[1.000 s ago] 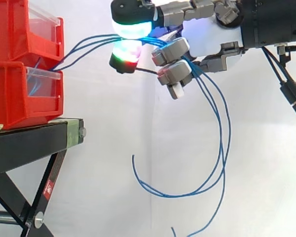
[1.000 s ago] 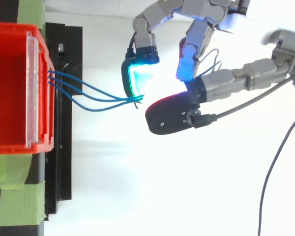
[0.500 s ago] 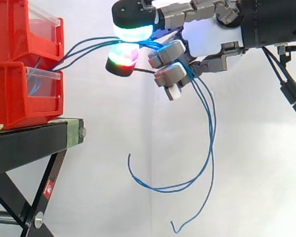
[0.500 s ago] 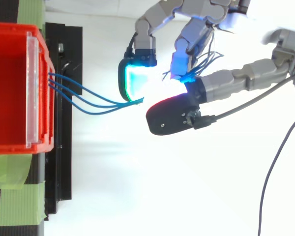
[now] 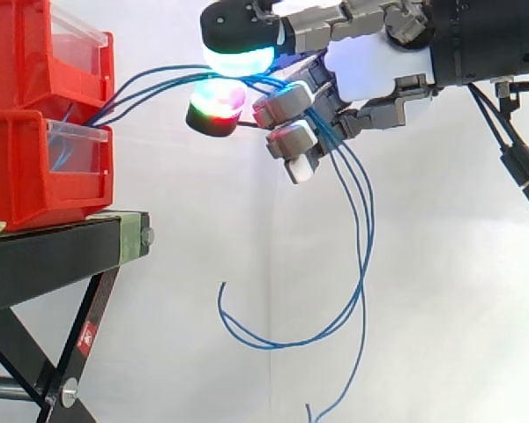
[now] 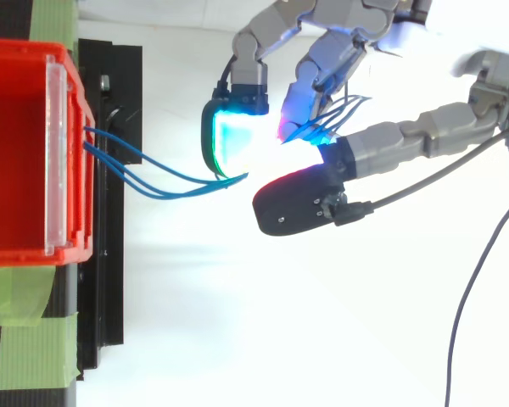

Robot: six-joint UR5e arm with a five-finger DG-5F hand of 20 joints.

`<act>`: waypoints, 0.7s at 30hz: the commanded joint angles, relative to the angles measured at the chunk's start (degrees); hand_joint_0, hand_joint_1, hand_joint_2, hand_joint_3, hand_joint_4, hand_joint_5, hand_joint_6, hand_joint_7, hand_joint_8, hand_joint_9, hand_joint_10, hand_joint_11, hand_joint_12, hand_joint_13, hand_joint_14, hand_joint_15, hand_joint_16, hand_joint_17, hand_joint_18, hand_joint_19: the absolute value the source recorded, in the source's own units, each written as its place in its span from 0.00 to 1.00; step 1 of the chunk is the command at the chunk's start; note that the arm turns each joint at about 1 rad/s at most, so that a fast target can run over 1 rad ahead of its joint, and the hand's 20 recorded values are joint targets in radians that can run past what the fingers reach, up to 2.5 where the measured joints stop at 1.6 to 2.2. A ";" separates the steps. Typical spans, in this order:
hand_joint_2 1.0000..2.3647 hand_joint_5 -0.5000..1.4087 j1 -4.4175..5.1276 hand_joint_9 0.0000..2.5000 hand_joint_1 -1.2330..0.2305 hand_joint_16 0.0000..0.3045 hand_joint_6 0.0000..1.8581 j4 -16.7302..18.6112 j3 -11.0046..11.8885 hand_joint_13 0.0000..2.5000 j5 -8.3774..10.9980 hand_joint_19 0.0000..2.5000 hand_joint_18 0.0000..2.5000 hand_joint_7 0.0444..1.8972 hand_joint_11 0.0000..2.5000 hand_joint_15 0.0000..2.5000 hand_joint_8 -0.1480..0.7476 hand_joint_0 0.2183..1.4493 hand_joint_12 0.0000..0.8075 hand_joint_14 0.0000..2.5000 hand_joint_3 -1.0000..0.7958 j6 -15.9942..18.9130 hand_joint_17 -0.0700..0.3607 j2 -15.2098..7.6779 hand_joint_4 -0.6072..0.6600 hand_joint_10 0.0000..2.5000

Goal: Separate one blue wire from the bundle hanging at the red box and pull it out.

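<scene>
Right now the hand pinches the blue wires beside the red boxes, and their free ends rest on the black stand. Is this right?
Not quite. The free ends of the blue wires hang in the air below the hand, not on the black stand; the side view shows this. The rest holds: the hand pinches them beside the red boxes.

Black stand [image 5: 53,251], red bins [image 5: 18,176] stacked on it, green tape [image 6: 30,352] at its edge

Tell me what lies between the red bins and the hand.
Only blue wires cross that gap, from the red bins to the hand's curled fingers; both views show it.
</scene>
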 commanded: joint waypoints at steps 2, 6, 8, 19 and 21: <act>0.02 0.13 -0.01 0.33 0.17 0.19 0.52 -0.08 0.00 0.43 0.01 0.26 0.39 0.49 0.65 0.52 0.48 0.38 0.55 0.01 0.56 0.00 0.46 0.05 0.56 0.18; 0.02 0.13 -0.01 0.32 0.16 0.19 0.52 -0.08 0.00 0.41 0.01 0.26 0.38 0.49 0.66 0.51 0.48 0.37 0.55 0.01 0.54 0.00 0.46 -0.03 0.57 0.14; 0.02 0.13 -0.01 0.31 0.16 0.19 0.52 0.01 0.00 0.41 0.01 0.25 0.38 0.49 0.66 0.50 0.48 0.37 0.56 0.01 0.53 0.00 0.46 -0.03 0.57 0.14; 0.02 0.13 0.08 0.30 0.16 0.19 0.51 0.01 0.00 0.38 0.01 0.25 0.36 0.49 0.66 0.47 0.49 0.35 0.57 0.01 0.50 -0.09 0.47 -0.03 0.59 0.11; 0.02 0.14 -0.01 0.34 0.22 0.19 0.51 0.01 0.00 0.39 0.01 0.27 0.38 0.49 0.67 0.47 0.50 0.31 0.57 0.01 0.49 -0.17 0.46 -0.03 0.57 0.10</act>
